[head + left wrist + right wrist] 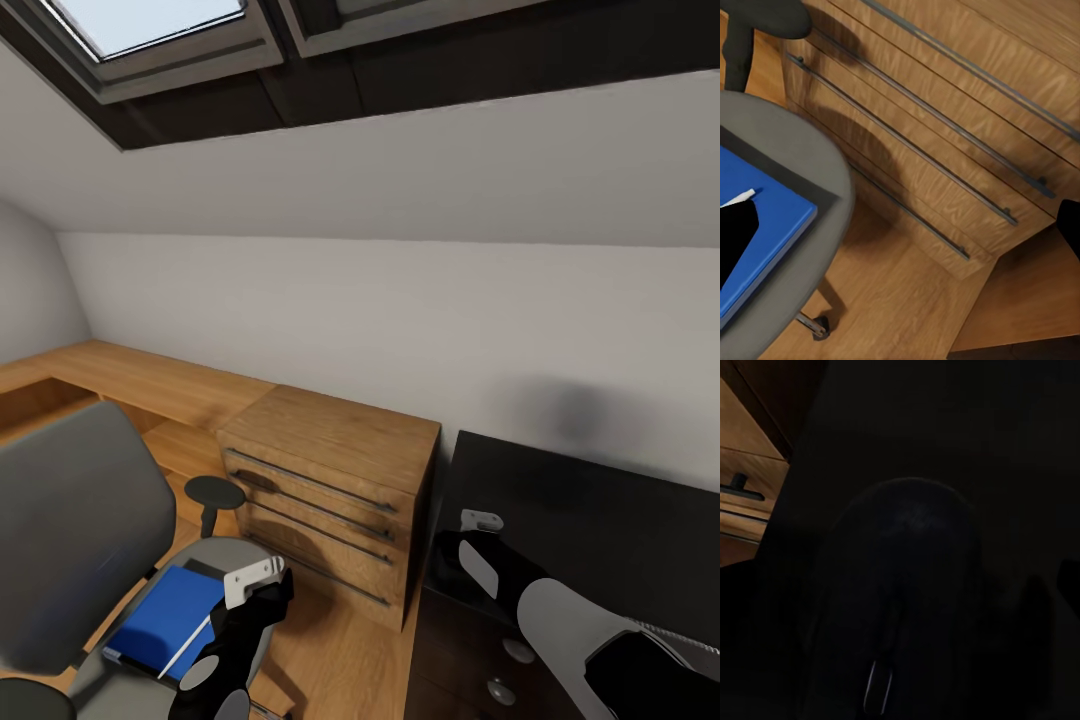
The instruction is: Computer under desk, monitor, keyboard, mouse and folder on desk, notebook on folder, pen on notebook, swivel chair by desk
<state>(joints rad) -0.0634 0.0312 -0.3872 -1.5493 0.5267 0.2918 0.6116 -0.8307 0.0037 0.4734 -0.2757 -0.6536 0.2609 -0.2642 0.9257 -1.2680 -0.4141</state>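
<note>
The grey swivel chair (70,530) stands at the lower left. The blue folder (165,615) lies on its seat (802,150), and the white pen (185,645) rests on the folder. My left gripper (250,585) hangs open just over the seat's right edge, one black finger (735,240) in front of the folder (772,225). The black desk (600,520) is at the right. My right gripper (478,530) is low over its near-left corner, open, with the black mouse (900,585) close ahead on the dark top. The computer, monitor and keyboard are out of view; the notebook's spiral edge shows on the desk behind my right arm.
A wooden cabinet (330,440) with long bar handles (945,112) stands between chair and desk, close to my left gripper. A wooden counter (130,375) runs along the sloped wall behind the chair. The chair's black armrest (213,492) rises near the cabinet. The floor is wood.
</note>
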